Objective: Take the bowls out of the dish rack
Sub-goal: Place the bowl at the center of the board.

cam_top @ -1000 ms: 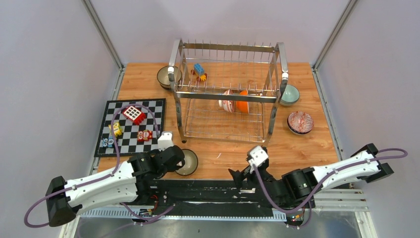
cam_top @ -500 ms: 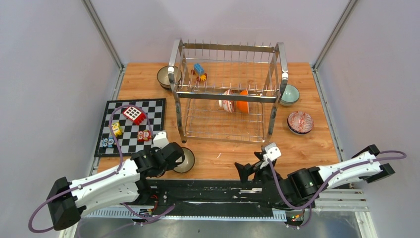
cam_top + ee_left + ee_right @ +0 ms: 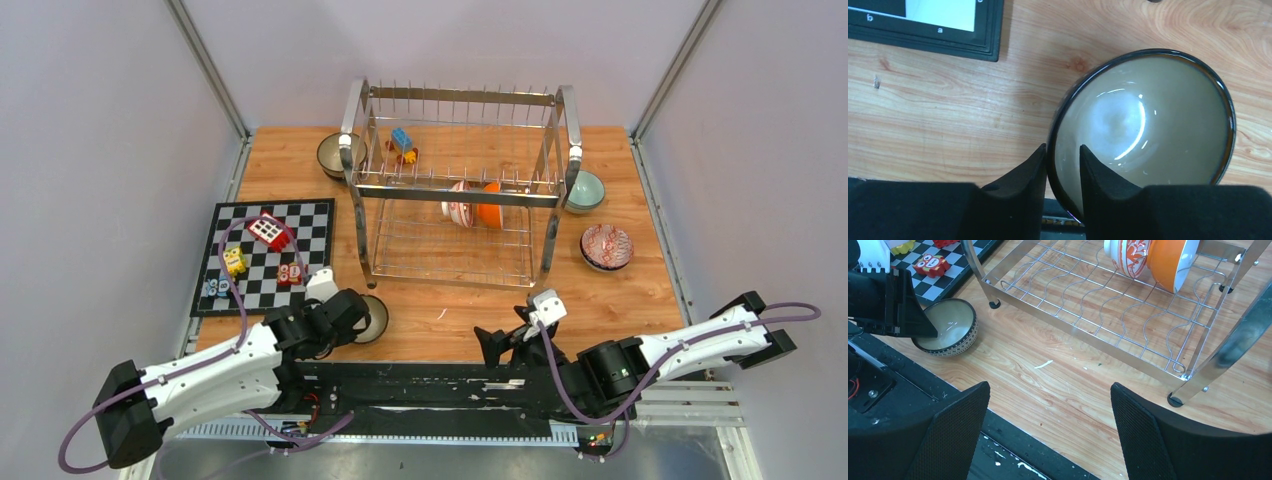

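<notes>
Fingers: left gripper straddles dark-rimmed olive ceramic bowl, grip unclear; right gripper spread, empty | also out: three bowls | remaining: orange bowl and patterned bowl in chrome wire dish rack

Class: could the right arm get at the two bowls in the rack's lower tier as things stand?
Probably yes. The right gripper is open and faces the open front of the dish rack; nothing stands between it and the orange bowl and patterned bowl.
</notes>
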Robot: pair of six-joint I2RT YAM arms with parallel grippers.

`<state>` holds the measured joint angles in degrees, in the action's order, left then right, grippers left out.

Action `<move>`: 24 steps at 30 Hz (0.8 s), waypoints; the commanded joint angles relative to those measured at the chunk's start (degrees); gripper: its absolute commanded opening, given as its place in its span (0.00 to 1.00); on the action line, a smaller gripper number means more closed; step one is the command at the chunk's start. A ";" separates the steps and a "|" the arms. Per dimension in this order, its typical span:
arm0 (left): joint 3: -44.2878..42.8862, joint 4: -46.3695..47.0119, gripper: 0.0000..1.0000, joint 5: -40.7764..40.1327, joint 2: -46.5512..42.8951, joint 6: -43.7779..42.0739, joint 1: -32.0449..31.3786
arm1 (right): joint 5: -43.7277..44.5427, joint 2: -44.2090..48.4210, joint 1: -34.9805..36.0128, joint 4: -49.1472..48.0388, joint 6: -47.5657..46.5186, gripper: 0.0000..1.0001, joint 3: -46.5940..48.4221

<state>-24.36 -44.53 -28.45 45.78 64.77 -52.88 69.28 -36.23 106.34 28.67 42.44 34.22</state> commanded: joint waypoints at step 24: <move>-12.45 -7.48 0.88 -2.95 -12.98 -10.44 0.47 | -31.79 -17.91 -30.18 -13.99 -18.79 0.87 10.03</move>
<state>-30.92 -48.49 -27.05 32.21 57.91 -52.88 50.02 -53.34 83.40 22.74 27.57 45.89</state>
